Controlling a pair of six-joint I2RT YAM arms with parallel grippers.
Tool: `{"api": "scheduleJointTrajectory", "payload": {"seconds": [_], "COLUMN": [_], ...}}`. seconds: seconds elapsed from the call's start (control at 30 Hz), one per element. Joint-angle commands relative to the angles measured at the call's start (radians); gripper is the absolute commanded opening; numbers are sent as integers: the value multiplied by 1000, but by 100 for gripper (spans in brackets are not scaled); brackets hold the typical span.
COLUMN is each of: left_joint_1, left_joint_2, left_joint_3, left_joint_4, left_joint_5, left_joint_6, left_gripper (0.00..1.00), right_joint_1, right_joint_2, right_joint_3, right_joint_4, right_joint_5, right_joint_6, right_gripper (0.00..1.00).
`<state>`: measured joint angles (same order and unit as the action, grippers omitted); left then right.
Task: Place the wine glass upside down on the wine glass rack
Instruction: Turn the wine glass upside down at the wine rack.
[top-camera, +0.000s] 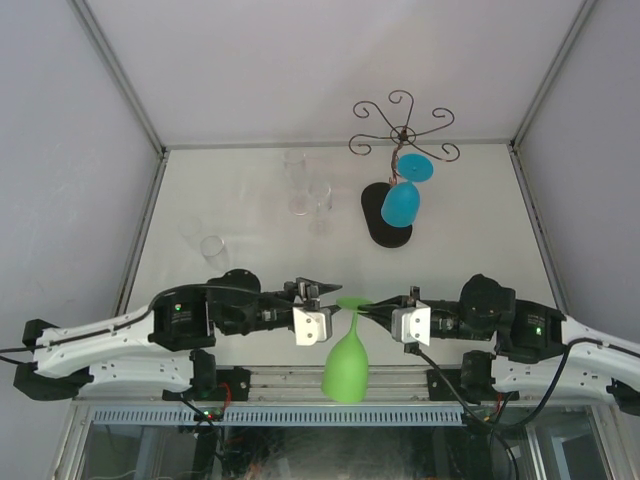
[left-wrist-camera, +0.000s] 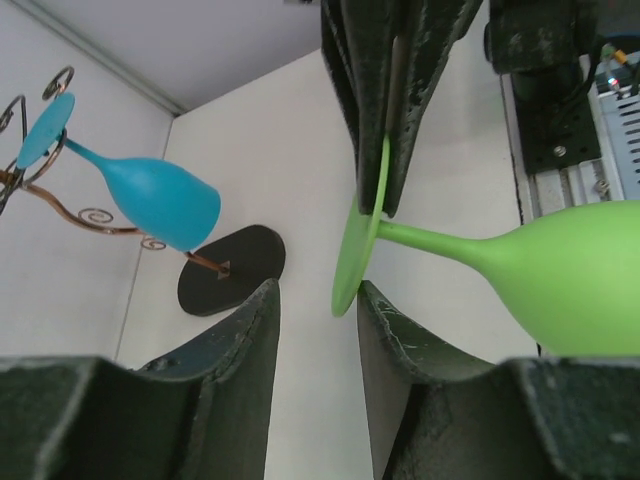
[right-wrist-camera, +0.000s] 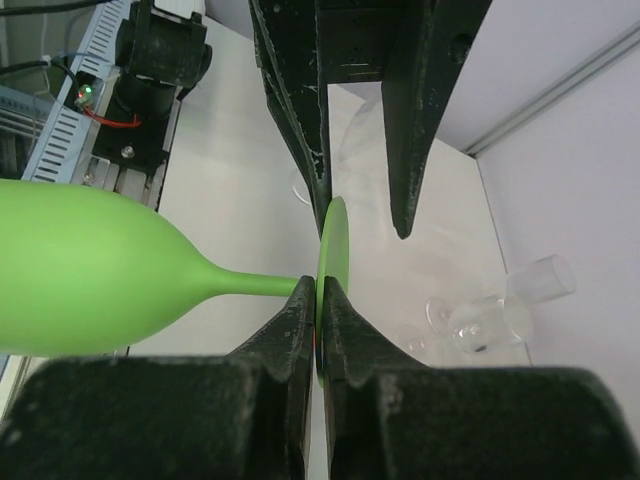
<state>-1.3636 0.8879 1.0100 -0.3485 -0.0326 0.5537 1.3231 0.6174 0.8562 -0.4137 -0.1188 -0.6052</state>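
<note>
A green wine glass (top-camera: 346, 365) hangs upside down over the table's near edge, foot up and bowl down. My right gripper (top-camera: 376, 313) is shut on the rim of its flat foot; the right wrist view shows the pads (right-wrist-camera: 300, 305) pinching the green disc (right-wrist-camera: 334, 240). My left gripper (top-camera: 333, 298) is open, its fingers on either side of the foot's opposite rim (left-wrist-camera: 352, 262). The wire wine glass rack (top-camera: 400, 130) stands at the back right on a black oval base (top-camera: 380, 234). A blue wine glass (top-camera: 401, 203) hangs upside down from it.
Several clear glasses (top-camera: 318, 195) stand or lie at the back middle, and one more (top-camera: 211, 247) at the left. Grey walls close in the table on both sides and at the back. The metal rail (top-camera: 400, 385) runs along the near edge.
</note>
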Motion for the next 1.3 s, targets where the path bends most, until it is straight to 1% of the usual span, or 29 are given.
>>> {"api": "scheduleJointTrajectory", "payload": {"seconds": [0.0,0.13,0.33,0.47,0.6,0.83,0.97,1.0,1.07,1.13,1.17,1.27], "left_joint_1": [-37,-56,-65,-65,-65,-65,-65,-63,-63,-63,-63,-57], "left_joint_2": [-56,-72,-21,8,3,-6,-6,-7,-11,-14,-15,-8], "left_joint_3": [52,53,80,64,27,19,17,15,10,6,6,5], "left_joint_4": [12,-10,-6,4,33,42,42,42,42,43,43,43], "left_joint_5": [41,70,79,53,23,5,-10,-16,-28,-44,-54,-95], "left_joint_6": [19,5,2,15,29,38,38,38,40,39,38,44], "left_gripper": [39,38,34,32,27,14,1,0,0,0,0,0], "right_joint_1": [8,8,8,8,8,8,8,8,8,8,8,8], "right_joint_2": [25,39,21,8,20,64,66,63,57,45,40,20], "right_joint_3": [51,53,53,53,53,53,54,54,54,54,54,54], "right_joint_4": [56,64,83,92,84,72,91,98,117,132,136,133], "right_joint_5": [-63,-62,-83,-92,-91,-71,-64,-55,-34,-10,4,67], "right_joint_6": [31,36,45,33,26,16,28,38,63,86,95,118], "right_gripper": [0,0,0,0,0,0,0,1,8,19,23,30]}}
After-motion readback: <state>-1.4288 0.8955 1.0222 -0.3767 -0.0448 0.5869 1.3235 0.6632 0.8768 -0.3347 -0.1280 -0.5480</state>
